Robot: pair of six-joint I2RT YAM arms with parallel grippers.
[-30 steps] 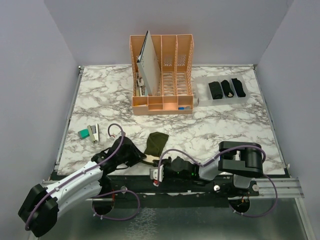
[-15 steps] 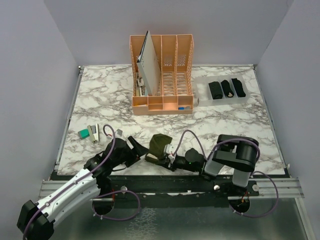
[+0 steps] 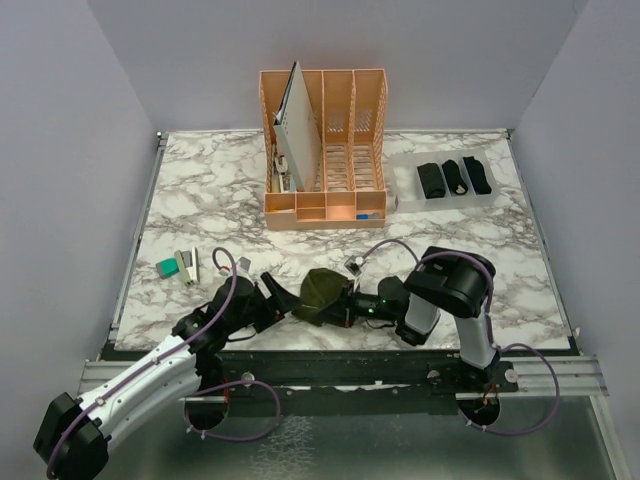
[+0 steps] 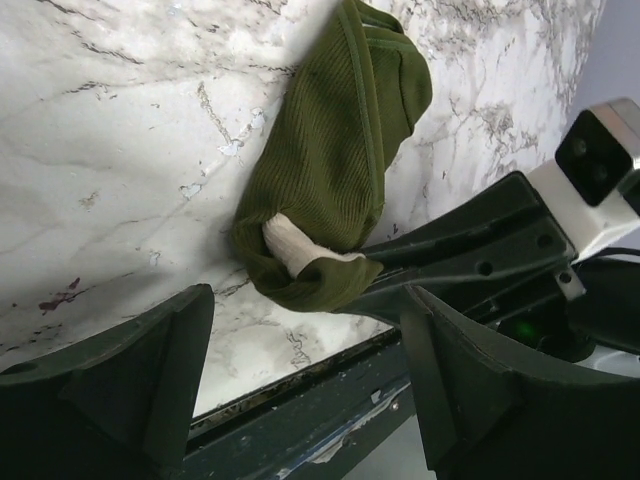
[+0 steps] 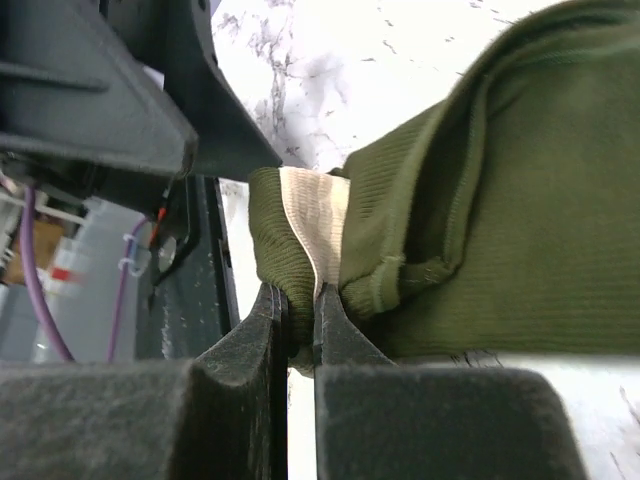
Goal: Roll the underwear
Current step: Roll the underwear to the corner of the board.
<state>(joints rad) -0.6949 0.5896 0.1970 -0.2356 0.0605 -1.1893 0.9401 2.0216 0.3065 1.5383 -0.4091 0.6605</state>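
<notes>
The olive-green underwear [image 3: 322,288] lies bunched near the table's front edge, its cream waistband folded at the near end [image 4: 295,245]. My right gripper [image 3: 338,303] is shut on that waistband end [image 5: 300,305], with cloth pinched between the fingers. My left gripper [image 3: 277,297] is open and empty just left of the cloth. In the left wrist view its fingers [image 4: 150,370] straddle the near end without touching it. Three black rolled underwear [image 3: 454,177] lie side by side in a clear tray [image 3: 402,196] at the back right.
An orange desk organizer [image 3: 325,205] with a grey board stands at the back centre. A small teal block [image 3: 167,267] and small white items [image 3: 188,265] lie at the left. The table's front edge [image 4: 300,385] runs just below both grippers.
My right gripper has stayed shut on the underwear's near end and turned sharply, bunching the cloth. My left gripper has opened wider and risen slightly.
</notes>
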